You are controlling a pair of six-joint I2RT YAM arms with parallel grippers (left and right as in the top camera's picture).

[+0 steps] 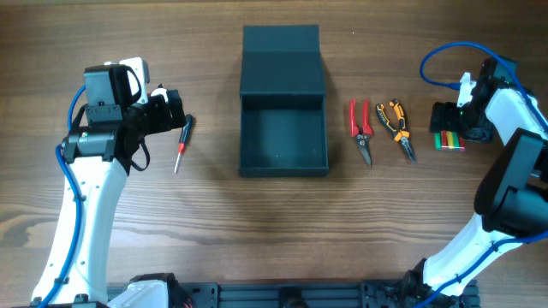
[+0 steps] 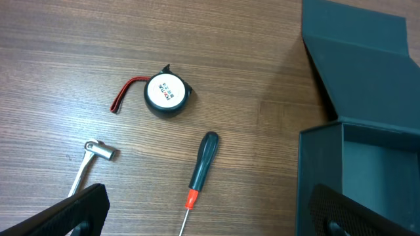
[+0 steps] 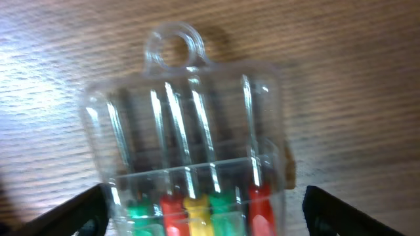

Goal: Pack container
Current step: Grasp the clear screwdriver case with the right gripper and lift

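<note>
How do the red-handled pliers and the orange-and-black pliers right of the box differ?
Handles: the red-handled pliers are plain red; the orange-and-black pliers are two-toned. Pose: the red-handled pliers lie nearly straight; the orange-and-black pliers slant, tips further right. Place: the red-handled pliers are nearer the container. Both lie flat on the table, outside the container, tips toward the robot's base.

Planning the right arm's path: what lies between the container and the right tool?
Overhead view: red-handled snips and orange-and-black pliers lie side by side between the container and right tool.
</note>
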